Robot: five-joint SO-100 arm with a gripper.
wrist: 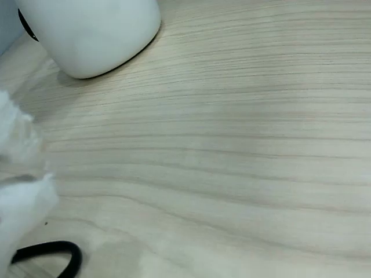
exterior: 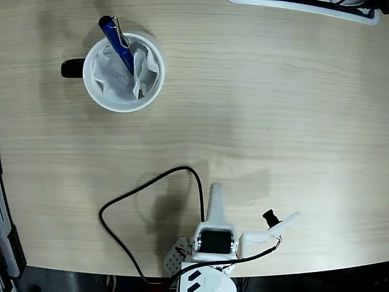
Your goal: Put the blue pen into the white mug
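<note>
The white mug stands at the upper left of the fixed view, its black handle pointing left and crumpled white paper inside. The blue pen leans in the mug, its silver-clipped end sticking out over the far rim. My gripper is folded low at the bottom edge, pointing up the picture, far from the mug, and looks shut with nothing in it. In the wrist view the mug's white wall fills the top left, and the blurred white fingertips sit at the left edge, touching.
A black cable loops over the wooden table left of the arm and shows again as the cable in the wrist view. A white flat object lies along the top right edge. Dark equipment stands at the left edge.
</note>
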